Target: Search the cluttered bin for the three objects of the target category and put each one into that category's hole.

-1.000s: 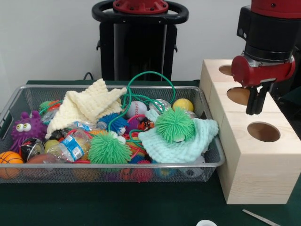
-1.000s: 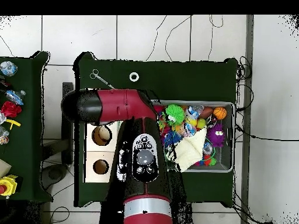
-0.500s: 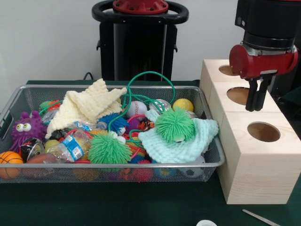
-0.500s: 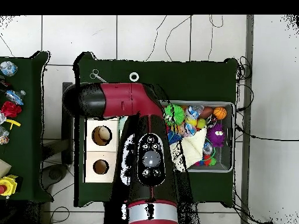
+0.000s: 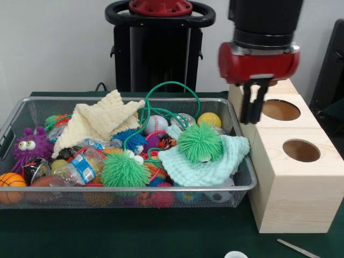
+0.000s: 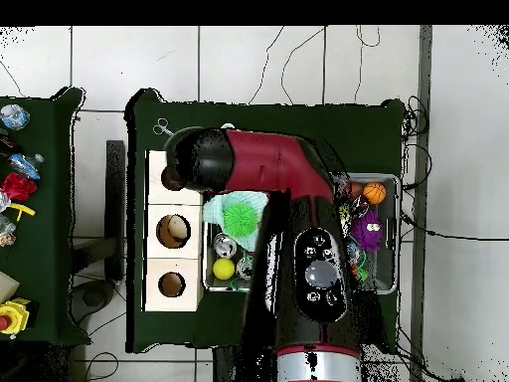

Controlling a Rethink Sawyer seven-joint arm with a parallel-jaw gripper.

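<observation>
The wide, shallow silver wire-mesh bin [image 5: 32,110] lay with its long axis across the front view, its right end touching the three pale wooden cubes. It looked stiff and light, best held by its rounded rim. The largest round hole [image 5: 280,109] in the middle cube faced straight up, at about three o'clock from the bin. The red-and-black gripper [image 5: 252,110] hung above the bin's right end, its fingers close together, holding nothing visible.

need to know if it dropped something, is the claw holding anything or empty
Empty: the claw hangs between the cluttered bin and the wooden boxes, nothing between its fingers.
</observation>
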